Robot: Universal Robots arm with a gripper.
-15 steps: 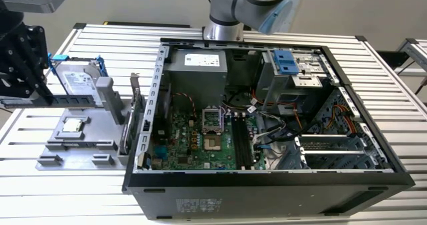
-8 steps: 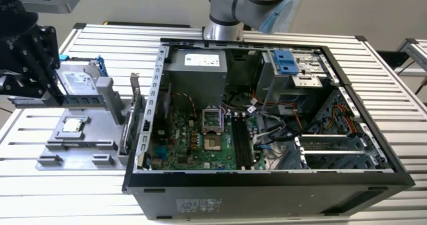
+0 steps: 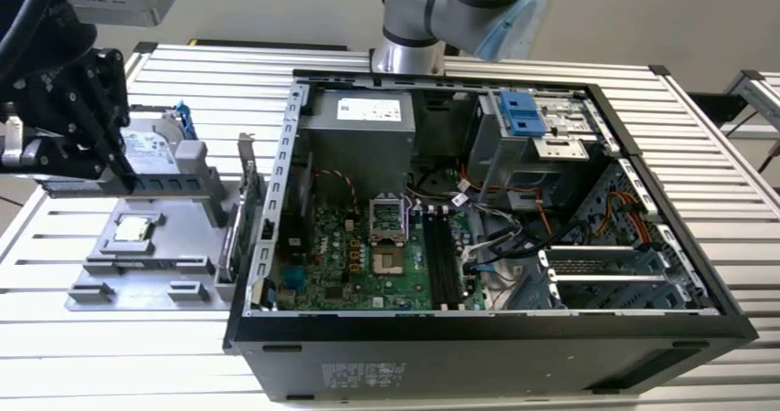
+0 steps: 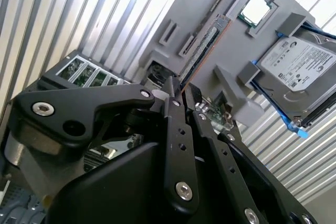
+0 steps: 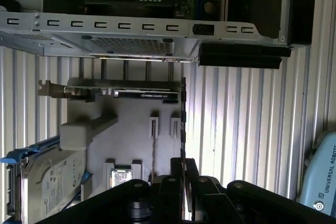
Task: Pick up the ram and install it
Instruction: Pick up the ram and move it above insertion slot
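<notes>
Hovering over the parts holder, is it, or down on the stick?

Hovering, I judge. In the second wrist view the gripper (image 4: pixel 181 85) has its two fingers (image 4: pixel 173 129) parted by only a sliver, with the ram between them. The exterior view puts it well above the grey fixture (image 4: pixel 231 51), at that view's left.

Why so narrow a gap?

Because the ram (image 4: pixel 202 45) is thin. It is held clear above the fixture, top edge up, so a slim pinch across its faces suits. The fingers are lined up along it: in the first wrist view the ram (image 5: pixel 182 119) runs straight out from between them.

And its neighbours?

Each has its own seat, so nothing crowds the stick. The processor chip (image 4: pixel 257 9) lies flat in the fixture below and the hard drive (image 4: pixel 296 72) leans beyond that. The expansion card (image 5: pixel 121 92) stands upright along the fixture's edge farthest from the gripper, next to the computer case (image 3: pixel 488 318).

How does the case lie?

On its side with the panel off, so the motherboard (image 3: pixel 365 265) faces up. The long black memory slots (image 3: pixel 441 256) look empty, so the ram is not yet installed.
</notes>
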